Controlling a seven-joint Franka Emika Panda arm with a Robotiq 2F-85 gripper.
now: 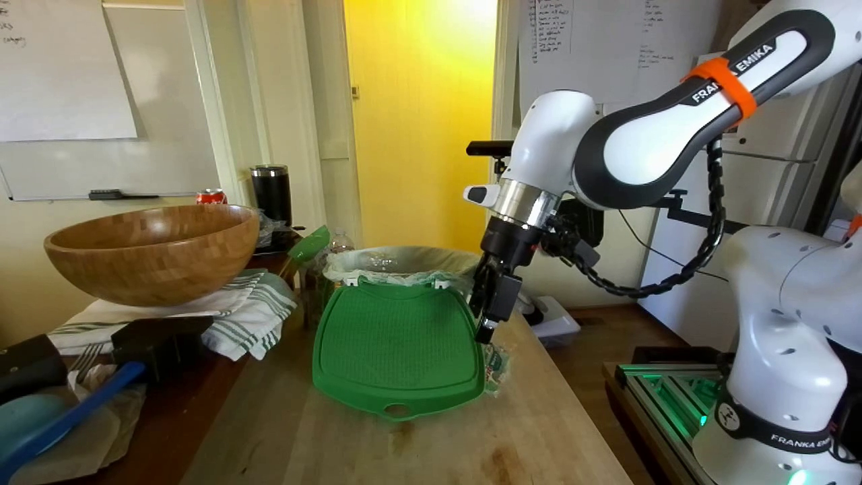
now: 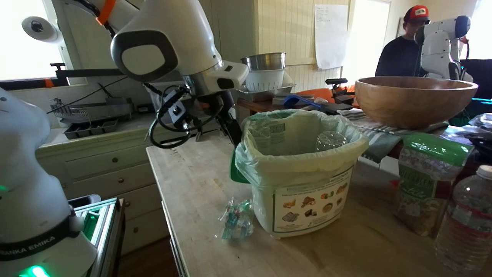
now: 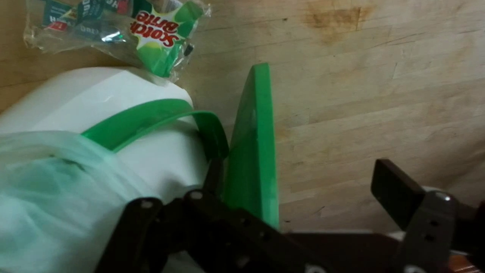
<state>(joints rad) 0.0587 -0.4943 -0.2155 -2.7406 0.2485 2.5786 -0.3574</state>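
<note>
A: What does the wrist view give you?

B: The end effector (image 3: 299, 167) stands with its jaws spread, one on either side of the green lid (image 3: 257, 151). Whether either touches it I can't tell. The lid is just beside the white bin (image 3: 106, 89), near its green handle (image 3: 151, 117). A Scotch-Brite packet (image 3: 151, 34) lies on the bench (image 3: 341, 94) by the bin.

A: And from outside?

B: In an exterior view the lid hangs down from the bin's rim, with the end effector at its edge. A wooden bowl (image 1: 155, 259) sits on a striped towel (image 1: 249, 310), well apart from them.

A: Anything in the bin?

B: In an exterior view, a clear plastic item (image 2: 330, 141), inside a pale green liner (image 2: 292, 169). A green-topped pouch (image 2: 428, 184) and a water bottle (image 2: 467, 227) stand nearby.
</note>
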